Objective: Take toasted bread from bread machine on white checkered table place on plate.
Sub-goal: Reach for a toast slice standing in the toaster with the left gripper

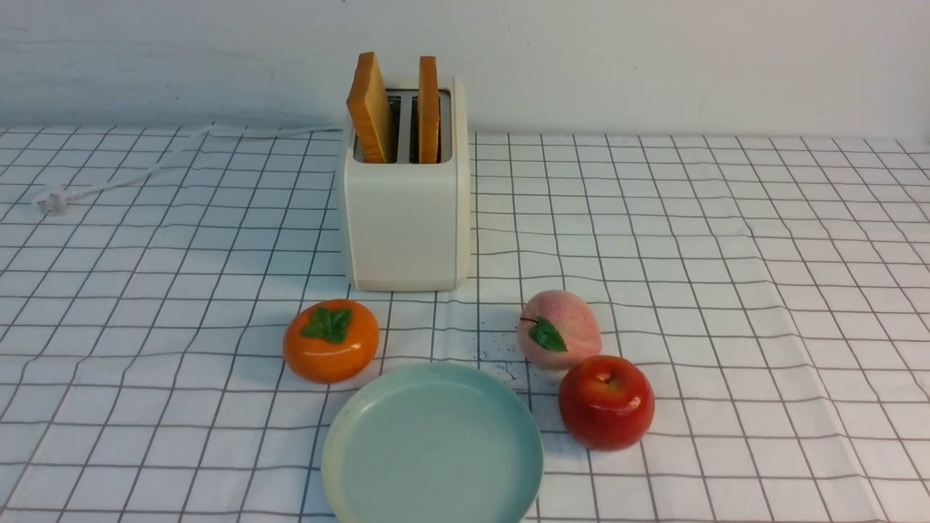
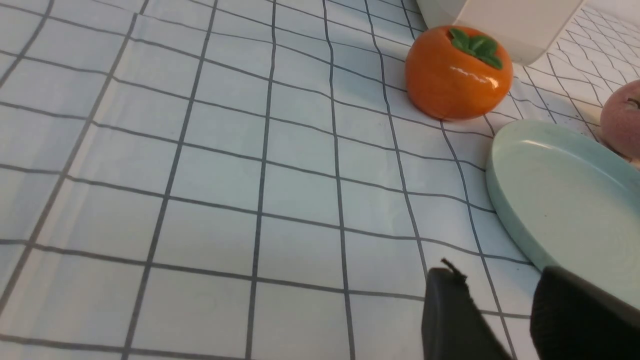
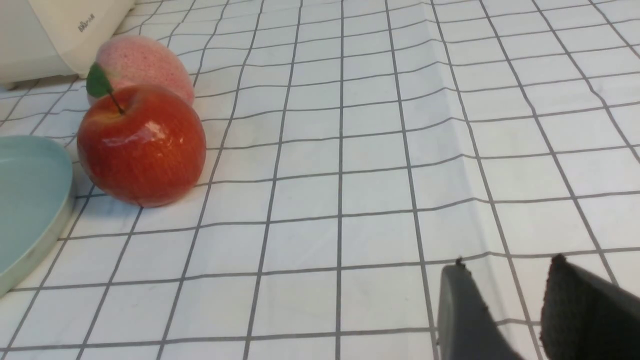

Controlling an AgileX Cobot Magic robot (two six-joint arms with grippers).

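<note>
Front view is cutting the plate off at its lower edge. Only the tips of the left fingers and right fingers are showing: each pair is sitting narrowly parted, gripping nothing, over the bench. The toasted bread is standing in the bread machine slots, beyond the plate, with the left slice tilting. Small label on its side is reading as blur.

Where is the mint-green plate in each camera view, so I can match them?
Front view: plate at bottom centre, between persimmon and apple.
Left wrist view: plate beside the persimmon, cut off at the edge.
Right wrist view: plate beside the apple, cut off at the edge.
Shared landmark: bread machine.
</note>
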